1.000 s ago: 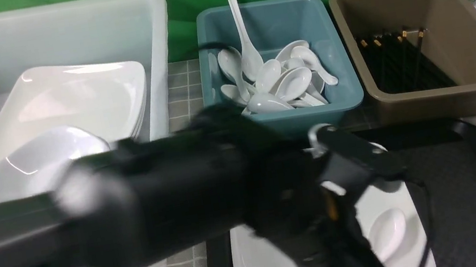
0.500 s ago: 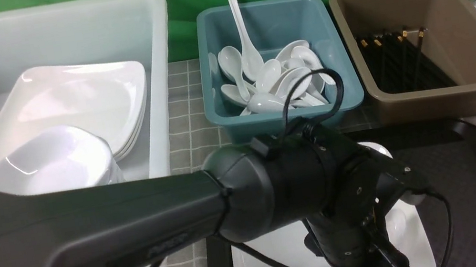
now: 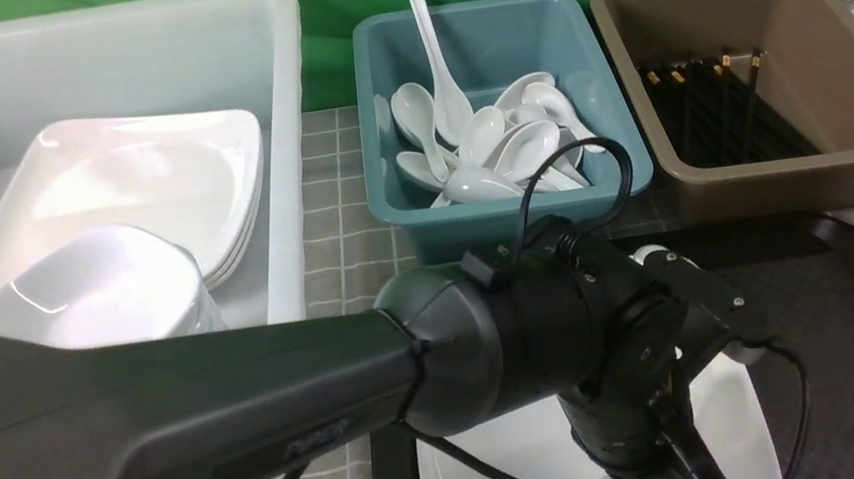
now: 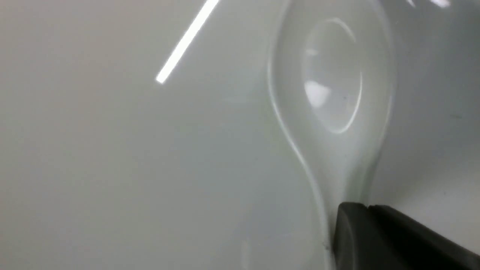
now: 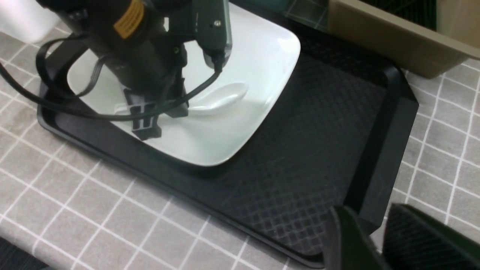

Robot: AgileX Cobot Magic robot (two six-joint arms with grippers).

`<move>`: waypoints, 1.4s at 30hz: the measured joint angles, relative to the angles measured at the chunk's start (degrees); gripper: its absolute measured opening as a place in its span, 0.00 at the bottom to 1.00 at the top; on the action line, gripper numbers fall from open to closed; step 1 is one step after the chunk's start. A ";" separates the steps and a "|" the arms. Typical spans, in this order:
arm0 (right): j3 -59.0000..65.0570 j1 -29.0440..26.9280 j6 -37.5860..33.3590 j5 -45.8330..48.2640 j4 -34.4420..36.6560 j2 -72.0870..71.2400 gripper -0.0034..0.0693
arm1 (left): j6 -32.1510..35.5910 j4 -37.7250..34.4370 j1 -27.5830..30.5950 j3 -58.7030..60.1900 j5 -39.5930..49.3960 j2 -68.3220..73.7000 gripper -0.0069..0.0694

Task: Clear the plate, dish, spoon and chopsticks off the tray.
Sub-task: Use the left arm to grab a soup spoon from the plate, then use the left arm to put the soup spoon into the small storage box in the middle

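Apparently, spoon handle between left fingers.

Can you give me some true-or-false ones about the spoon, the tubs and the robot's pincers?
1. The spoon lies on the plate. True.
2. That plate sits on the bare tablecloth. False: it sits on the black tray.
3. The left pincer is shut on the spoon's handle. True.
4. The teal tub holds chopsticks. False: it holds a heap of spoons; the bundle of chopsticks is in the brown tub.
5. The right pincer carries a dish. False: it is open and empty.
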 joint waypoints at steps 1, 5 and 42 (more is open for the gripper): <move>0.00 0.00 0.00 0.00 0.00 0.00 0.32 | 0.00 0.07 0.00 0.00 0.07 0.00 0.12; 0.00 0.00 0.00 0.00 0.00 0.00 0.33 | 0.18 0.45 0.00 0.00 0.73 -1.38 0.12; 0.00 0.00 1.61 -0.25 3.38 0.00 0.35 | 6.94 4.13 26.37 -35.87 -2.71 8.23 0.72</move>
